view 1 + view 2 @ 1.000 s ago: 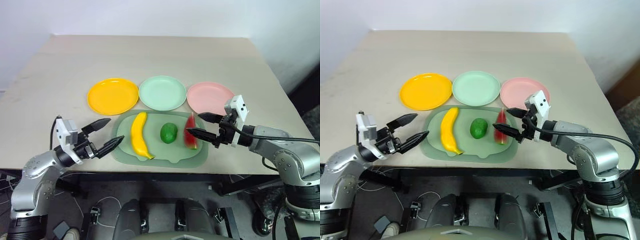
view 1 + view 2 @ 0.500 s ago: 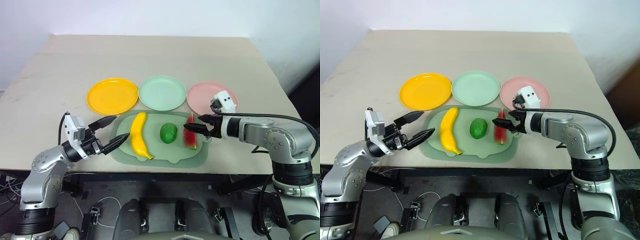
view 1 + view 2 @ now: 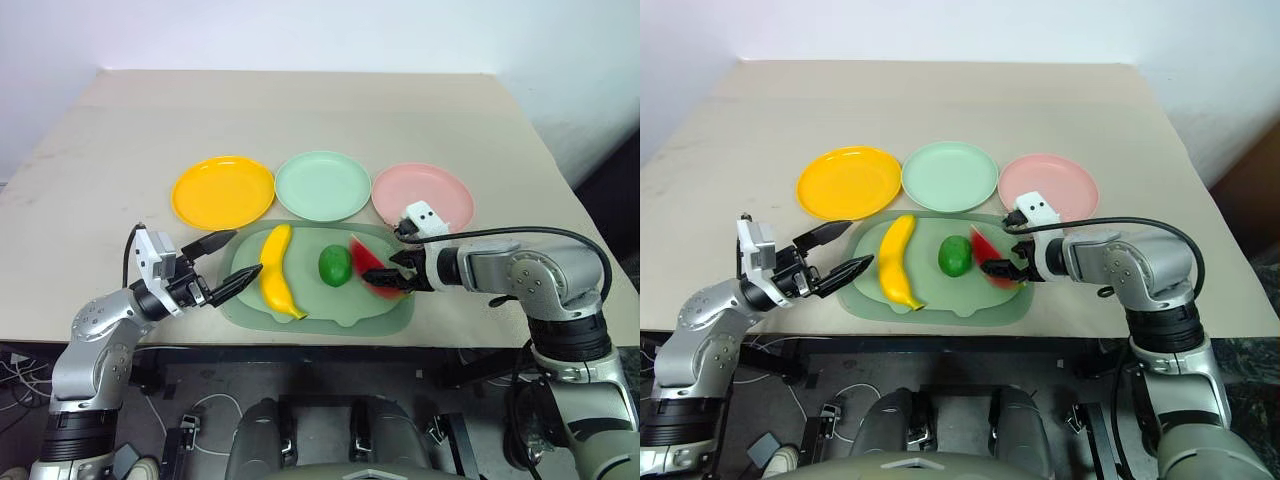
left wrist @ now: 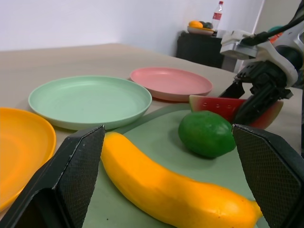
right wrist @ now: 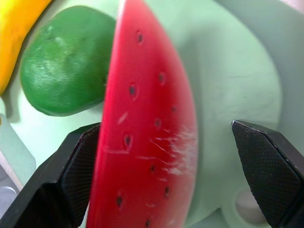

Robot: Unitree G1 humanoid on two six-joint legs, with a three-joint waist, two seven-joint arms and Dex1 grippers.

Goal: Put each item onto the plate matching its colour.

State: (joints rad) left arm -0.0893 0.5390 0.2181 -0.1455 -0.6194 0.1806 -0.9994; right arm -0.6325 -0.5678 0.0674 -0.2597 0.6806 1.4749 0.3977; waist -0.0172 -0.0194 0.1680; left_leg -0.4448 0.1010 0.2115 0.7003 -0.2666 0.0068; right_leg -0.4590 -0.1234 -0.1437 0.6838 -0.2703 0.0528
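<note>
Tray [image 3: 320,312] holds banana [image 3: 275,272], green fruit [image 3: 335,265], watermelon wedge [image 3: 366,268].

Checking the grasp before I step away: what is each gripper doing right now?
Left gripper: open, holding nothing.
Right gripper: open around the watermelon wedge.

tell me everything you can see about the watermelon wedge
The watermelon wedge is a toy slice that looks like plastic: red flesh dotted with small dark seeds, a green rind along its curved edge. It lies tilted on the pale green tray, just right of the green fruit. The right gripper is at it with fingers open around it, one finger right beside the flesh.
</note>
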